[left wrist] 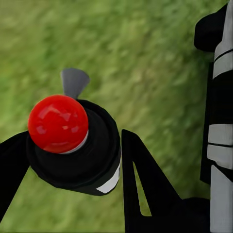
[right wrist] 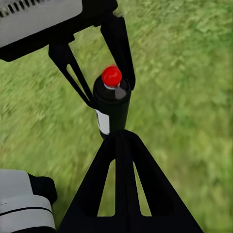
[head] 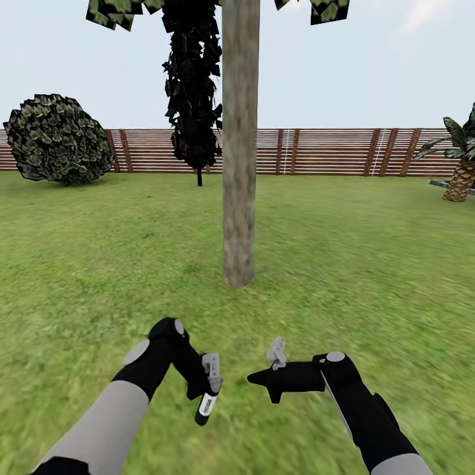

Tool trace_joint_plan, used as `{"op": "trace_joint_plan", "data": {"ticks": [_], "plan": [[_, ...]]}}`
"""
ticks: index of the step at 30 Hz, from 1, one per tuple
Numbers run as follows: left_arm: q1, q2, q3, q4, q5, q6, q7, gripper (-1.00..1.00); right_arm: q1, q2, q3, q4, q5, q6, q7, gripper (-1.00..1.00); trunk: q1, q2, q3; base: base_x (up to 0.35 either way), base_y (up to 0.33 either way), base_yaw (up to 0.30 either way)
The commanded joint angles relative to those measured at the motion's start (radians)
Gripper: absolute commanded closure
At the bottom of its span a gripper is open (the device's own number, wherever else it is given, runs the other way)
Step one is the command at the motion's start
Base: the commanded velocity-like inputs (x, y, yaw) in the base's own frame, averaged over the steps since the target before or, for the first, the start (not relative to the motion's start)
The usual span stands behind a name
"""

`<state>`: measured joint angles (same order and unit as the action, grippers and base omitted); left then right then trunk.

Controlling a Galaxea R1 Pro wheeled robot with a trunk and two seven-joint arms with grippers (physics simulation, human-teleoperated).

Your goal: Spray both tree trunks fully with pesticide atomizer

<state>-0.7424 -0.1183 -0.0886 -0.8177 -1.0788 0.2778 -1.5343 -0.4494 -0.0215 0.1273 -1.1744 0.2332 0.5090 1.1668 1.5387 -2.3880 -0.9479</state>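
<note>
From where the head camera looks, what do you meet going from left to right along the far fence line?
Round bush → dark thin-trunked tree → pale tree trunk in front of the fence → palm-like plant.

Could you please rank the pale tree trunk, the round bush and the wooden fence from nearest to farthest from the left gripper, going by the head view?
From the left gripper:
1. Pale tree trunk, straight ahead on the lawn.
2. Round bush, far ahead to the left.
3. Wooden fence, just behind the bush, across the back.
</note>
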Motion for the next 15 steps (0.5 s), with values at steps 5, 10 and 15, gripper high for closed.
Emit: {"op": "trace_joint_plan", "data": {"ticks": [5,10,15], "plan": [[0.0,-0.008,0.0,0.007,0.0,-0.001,0.0,1.0,0.0,0.0,0.0,0.0,0.0,0.0,-0.001,1.0,0.0,0.0,0.0,0.0,0.0,0.0],[0.0,-0.022,0.0,0.009,0.0,-0.01,0.0,1.0,0.0,0.0,0.0,0.0,0.0,0.0,-0.001,1.0,0.0,0.0,0.0,0.0,0.0,0.0],[0.0,-0.035,-0.002,0.012,0.002,-0.015,0.0,1.0,0.0,0.0,0.0,-0.001,0.0,0.0,-0.001,1.0,0.0,0.0,0.0,0.0,0.0,0.0]]}}
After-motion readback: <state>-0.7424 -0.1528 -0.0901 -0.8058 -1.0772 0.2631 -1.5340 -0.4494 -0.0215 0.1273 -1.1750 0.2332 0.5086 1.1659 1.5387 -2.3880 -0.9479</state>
